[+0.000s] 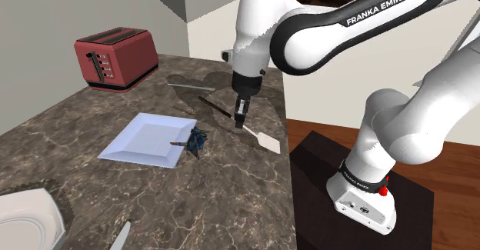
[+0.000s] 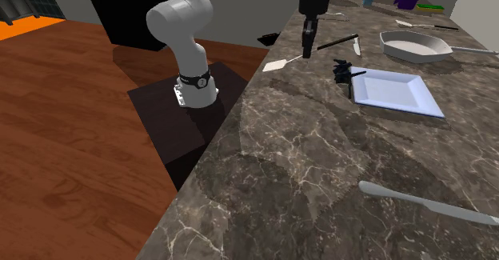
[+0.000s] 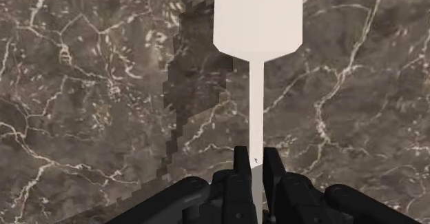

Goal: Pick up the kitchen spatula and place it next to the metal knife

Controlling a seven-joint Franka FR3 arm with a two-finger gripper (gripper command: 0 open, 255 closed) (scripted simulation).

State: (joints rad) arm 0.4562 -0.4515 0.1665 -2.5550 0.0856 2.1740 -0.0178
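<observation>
From where I stood, the gripper point(image 1: 240, 124) was nearly shut, its two black fingers pinched on the thin pale shaft of the spatula point(image 1: 266, 141), between the dark handle and the flat blade. The wrist view showed the shaft clasped squarely between the fingers point(image 3: 240, 162), with the blade point(image 3: 258, 23) stretching away ahead. The spatula sat low over the dark marbled worktop point(image 1: 231, 195), near its edge by the stand; I could not tell whether it had left the surface.

In the shoulder view a grey knife point(image 1: 185, 85) lay at about ten o'clock of the gripper, near the red toaster point(image 1: 115, 56). Another knife point(image 1: 121, 235) lay at about seven o'clock. I could not tell which was meant.

The grasp looked made, so I judged that the lift and carry came next. The shaft was slim and might have twisted, so a firm pinch and a straight rise seemed wise. The swing should have passed clear of the white plate point(image 1: 146, 141) at nine o'clock. The spatula wanted laying flat just beside the knife, without touching it.
</observation>
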